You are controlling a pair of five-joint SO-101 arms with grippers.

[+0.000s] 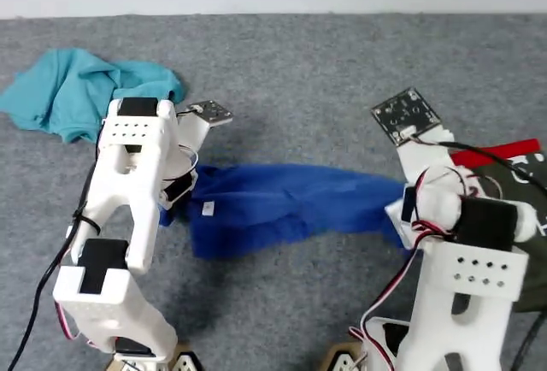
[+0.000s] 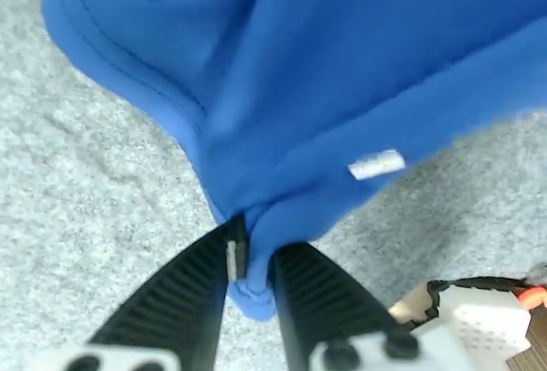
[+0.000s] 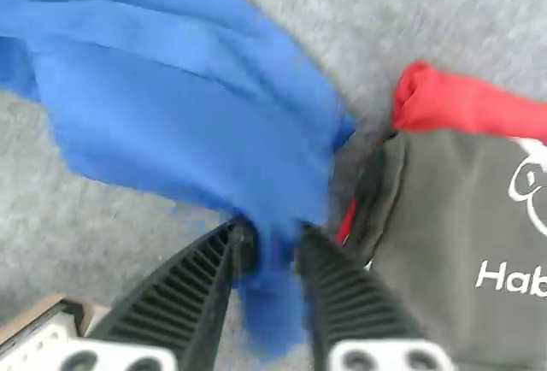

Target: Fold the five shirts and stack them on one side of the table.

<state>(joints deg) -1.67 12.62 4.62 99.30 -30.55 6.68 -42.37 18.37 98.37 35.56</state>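
Blue shirt (image 1: 282,204) stretched across middle of grey bench (image 1: 325,72), between the two arms. Left hand (image 2: 252,273) clamped on one bunched end of it. Right hand (image 3: 269,251) pinching the opposite end. Teal shirt (image 1: 77,89) crumpled at far left of bench. Red shirt (image 1: 500,153) and dark grey shirt (image 3: 444,234) lie together, just beside right hand.
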